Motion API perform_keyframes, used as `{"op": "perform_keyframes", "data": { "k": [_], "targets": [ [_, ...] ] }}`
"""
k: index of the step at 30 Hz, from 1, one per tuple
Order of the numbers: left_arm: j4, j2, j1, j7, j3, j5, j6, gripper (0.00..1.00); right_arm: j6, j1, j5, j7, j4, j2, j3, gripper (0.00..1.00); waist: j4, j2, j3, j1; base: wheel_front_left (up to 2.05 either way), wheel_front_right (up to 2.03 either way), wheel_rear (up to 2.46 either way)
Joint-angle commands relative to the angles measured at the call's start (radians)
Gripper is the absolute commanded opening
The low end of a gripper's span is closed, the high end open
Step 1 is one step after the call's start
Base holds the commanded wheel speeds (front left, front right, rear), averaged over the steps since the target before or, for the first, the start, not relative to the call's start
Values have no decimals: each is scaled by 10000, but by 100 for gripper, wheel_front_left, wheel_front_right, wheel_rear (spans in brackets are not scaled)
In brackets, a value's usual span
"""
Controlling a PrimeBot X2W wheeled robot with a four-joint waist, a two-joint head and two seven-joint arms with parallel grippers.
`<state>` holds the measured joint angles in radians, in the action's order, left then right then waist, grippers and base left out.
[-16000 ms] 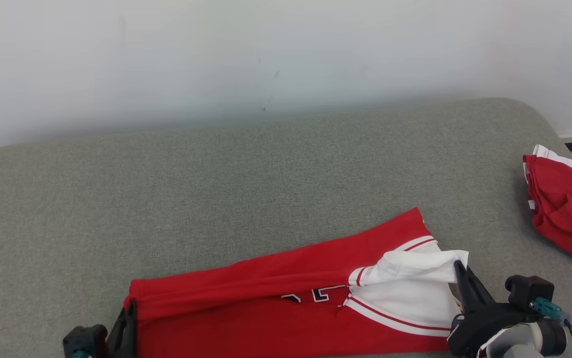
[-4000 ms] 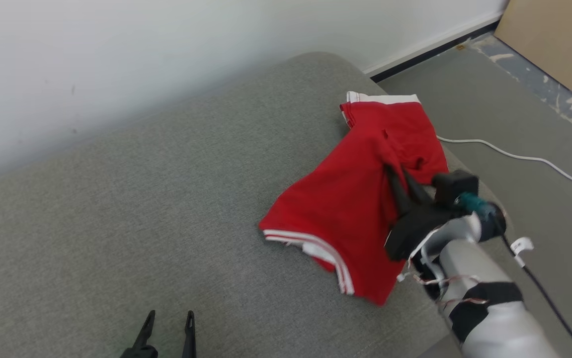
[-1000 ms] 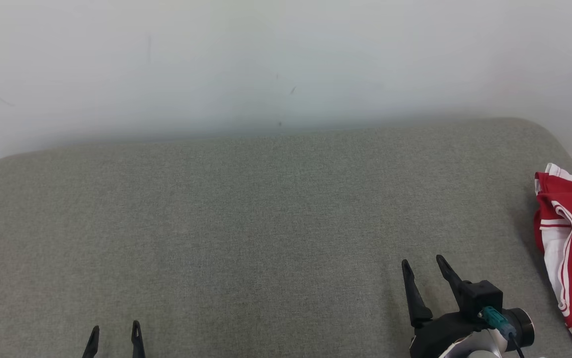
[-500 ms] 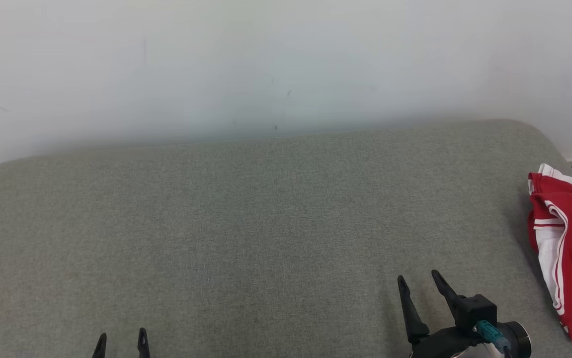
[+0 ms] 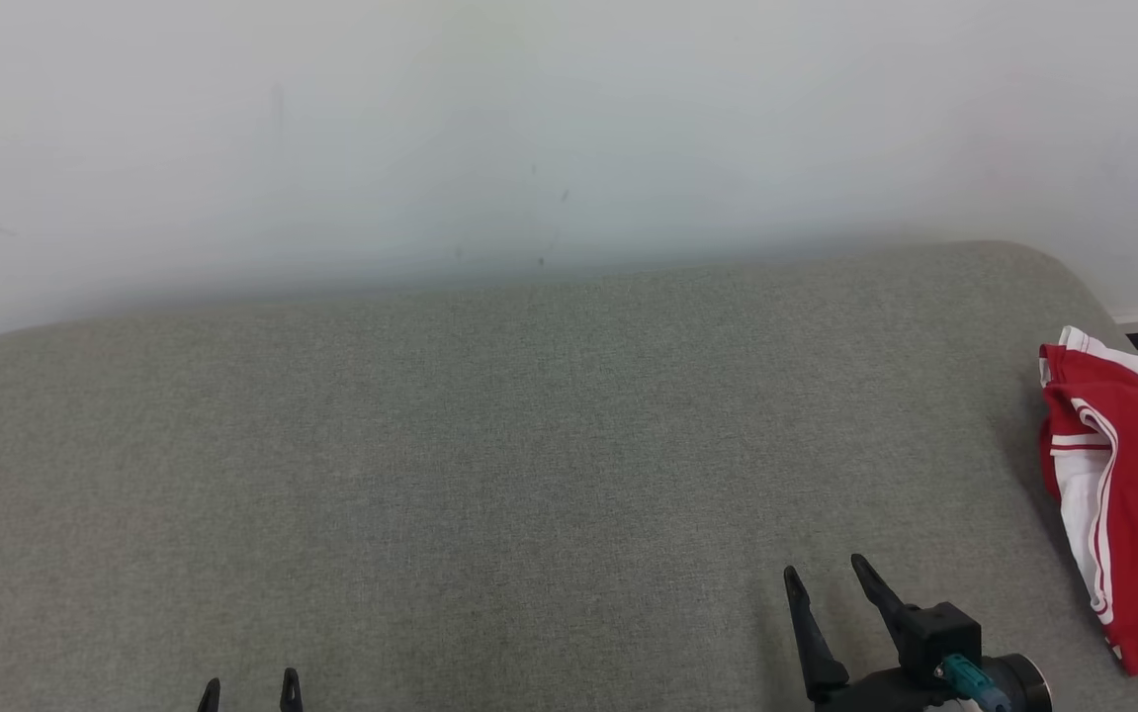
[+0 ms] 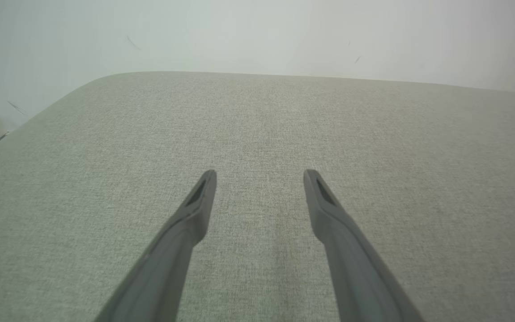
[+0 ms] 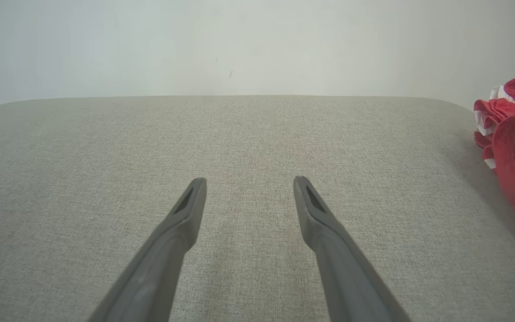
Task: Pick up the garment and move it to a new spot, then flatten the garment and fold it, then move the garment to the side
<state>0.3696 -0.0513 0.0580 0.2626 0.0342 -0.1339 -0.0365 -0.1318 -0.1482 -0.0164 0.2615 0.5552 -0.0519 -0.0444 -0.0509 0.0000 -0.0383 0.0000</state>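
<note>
1. Both claws, left (image 5: 250, 680) and right (image 5: 824, 566), gape wide, holding nothing.
2. Under them is the bare grey cushion (image 5: 529, 445).
3. The red garment (image 5: 1137, 494) lies at its right end, well apart from the claws (somewhat rumpled).
4. It looks put aside, so I'd say little is left.

The right gripper (image 5: 824, 568) is black, its two long tapering fingers (image 7: 315, 214) slotted near the tips; a teal connector (image 5: 962, 674) sits beside a boxy black block (image 5: 939, 628). The left gripper (image 5: 251, 682) has matching fingers.
</note>
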Motion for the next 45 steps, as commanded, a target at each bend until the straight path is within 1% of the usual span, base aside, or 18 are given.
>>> {"op": "perform_keyframes", "data": {
  "k": [1,7,15,20,23,24,27,32,39,40,45],
  "targets": [
    [-8,11,72,26,-8,-136,-33,100,30,41,-4,37,-80,17,-30,100,-7,0,3,0,0,0,0],
    [-77,11,58,26,2,-138,36,100,30,-27,-35,37,-341,17,-6,100,-54,0,41,0,0,0,0],
    [-112,11,105,26,-26,-53,112,100,30,-6,107,37,-282,17,112,100,-94,0,66,0,0,0,0],
    [-68,12,140,26,9,-167,14,100,30,-41,120,37,-253,17,131,100,-121,0,48,0,0,0,0],
    [-12,12,143,26,-12,-384,-156,100,30,-63,152,39,-307,17,132,100,-133,0,38,0,0,0,0],
    [-14,0,27,-2,-5,-384,-161,0,0,-17,98,0,-279,2,121,0,-133,0,38,0,0,0,0],
    [245,23,53,-12,-10,-397,-161,0,-2,150,102,-59,-58,8,115,0,-133,0,38,0,0,0,0],
    [283,21,-198,-385,179,-1348,-217,0,-1,-19,-929,-472,-82,8,410,0,-108,0,51,0,0,0,0],
    [73,19,-306,-674,186,-2701,-288,0,0,89,-2464,-744,-461,9,449,0,-72,0,72,0,0,0,0],
    [73,19,-306,-674,186,-2701,-288,0,0,89,-2464,-744,-461,9,449,0,-72,0,72,0,0,0,0],
    [-58,17,-388,-870,201,-3588,-341,0,1,152,-3458,-917,-706,9,484,0,-46,0,87,0,0,0,0]
  ]
}}
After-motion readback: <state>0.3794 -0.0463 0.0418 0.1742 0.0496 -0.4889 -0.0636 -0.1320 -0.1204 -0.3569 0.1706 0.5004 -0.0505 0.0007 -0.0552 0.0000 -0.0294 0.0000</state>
